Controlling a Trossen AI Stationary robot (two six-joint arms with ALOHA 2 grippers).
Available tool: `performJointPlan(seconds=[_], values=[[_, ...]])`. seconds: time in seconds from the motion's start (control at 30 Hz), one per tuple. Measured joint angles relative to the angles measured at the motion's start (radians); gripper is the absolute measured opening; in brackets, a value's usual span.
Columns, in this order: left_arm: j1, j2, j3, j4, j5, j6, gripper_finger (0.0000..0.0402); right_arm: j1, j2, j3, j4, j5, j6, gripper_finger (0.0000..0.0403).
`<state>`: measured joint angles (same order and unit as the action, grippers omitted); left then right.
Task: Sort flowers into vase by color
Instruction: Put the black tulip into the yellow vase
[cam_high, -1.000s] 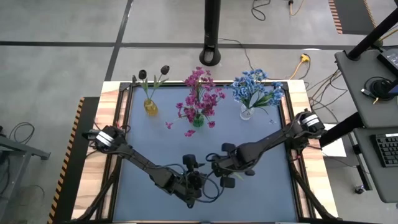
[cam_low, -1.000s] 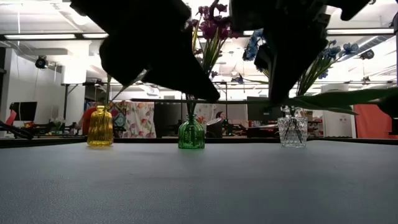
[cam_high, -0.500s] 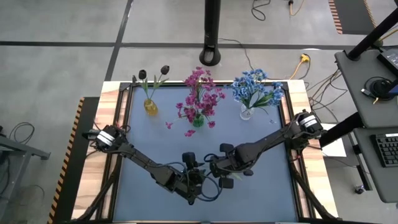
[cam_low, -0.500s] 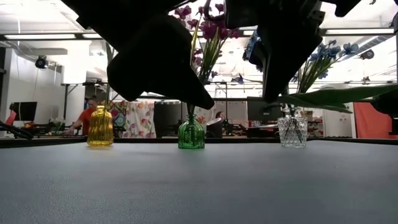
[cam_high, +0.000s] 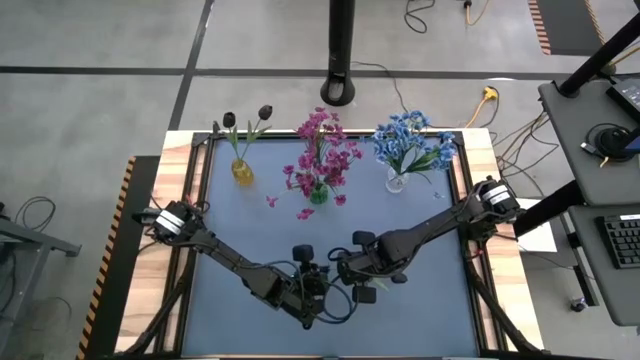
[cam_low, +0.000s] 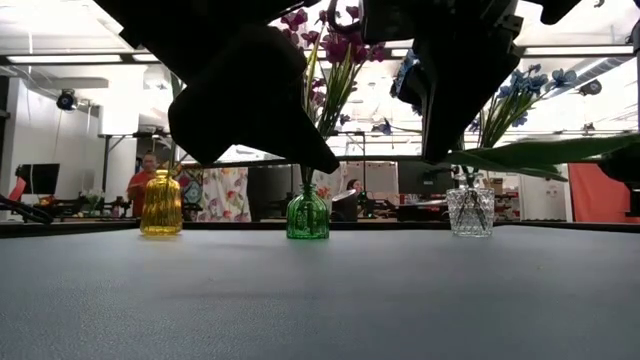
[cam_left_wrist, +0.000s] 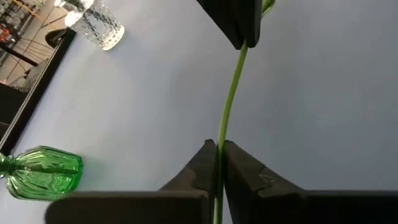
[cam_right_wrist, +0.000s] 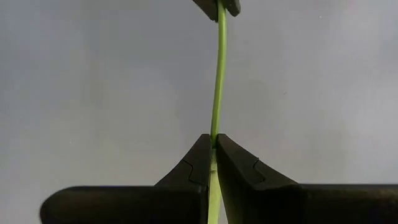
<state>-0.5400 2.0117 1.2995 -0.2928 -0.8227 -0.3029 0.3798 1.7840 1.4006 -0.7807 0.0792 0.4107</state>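
A thin green flower stem (cam_left_wrist: 231, 81) hangs level above the table's near middle, held by both grippers; its leaf (cam_low: 545, 155) points toward the table's right, and its flower head does not show. My left gripper (cam_left_wrist: 217, 155) (cam_high: 318, 276) is shut on the stem. My right gripper (cam_right_wrist: 214, 149) (cam_high: 345, 271) is shut on it a short way to the right. At the far edge stand a yellow vase (cam_high: 242, 172) with dark buds, a green vase (cam_high: 318, 193) with pink flowers and a clear vase (cam_high: 397, 181) with blue flowers. My left gripper pinches the bare stem (cam_left_wrist: 221, 134) between its two fingers, which come slanting from above and lie across it. The stem is level and clear of the table. My right gripper pinches the same stem (cam_right_wrist: 215, 127) between its two fingers, farther toward the leaf, from above and across it. The stem runs straight between the two holds.
The pink blooms (cam_high: 271, 200) (cam_high: 305, 213) stand above the mat on stems in the green vase. The grey mat (cam_high: 230, 240) has a dark raised frame (cam_high: 190, 210). People move in the room behind the table (cam_low: 150, 175).
My left gripper has shut on the stem just left of my right gripper and has edged a little toward the far edge. The right gripper and the stem have kept still.
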Motion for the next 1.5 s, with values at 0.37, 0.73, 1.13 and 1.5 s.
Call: performJointPlan(seconds=[0.37, 0.73, 1.13, 1.5], values=[[-0.018, -0.001, -0.039, 0.012, -0.009, -0.132, 0.0001, 0.001, -0.08, 0.0, -0.001, 0.002, -0.011, 0.0062], [-0.047, -0.02, -0.216, 0.413, -0.088, -0.173, 0.0, 0.049, -0.301, -0.006, 0.037, 0.186, -0.061, 0.0168], [-0.097, -0.08, -0.38, 0.845, -0.161, 0.007, 0.0, 0.3, -0.568, -0.087, 0.059, 0.668, -0.067, 0.0173], [-0.134, -0.125, -0.641, 1.75, -0.098, 0.41, 0.0, 0.4, -0.597, -0.117, 0.063, 0.752, -0.014, 0.0171]])
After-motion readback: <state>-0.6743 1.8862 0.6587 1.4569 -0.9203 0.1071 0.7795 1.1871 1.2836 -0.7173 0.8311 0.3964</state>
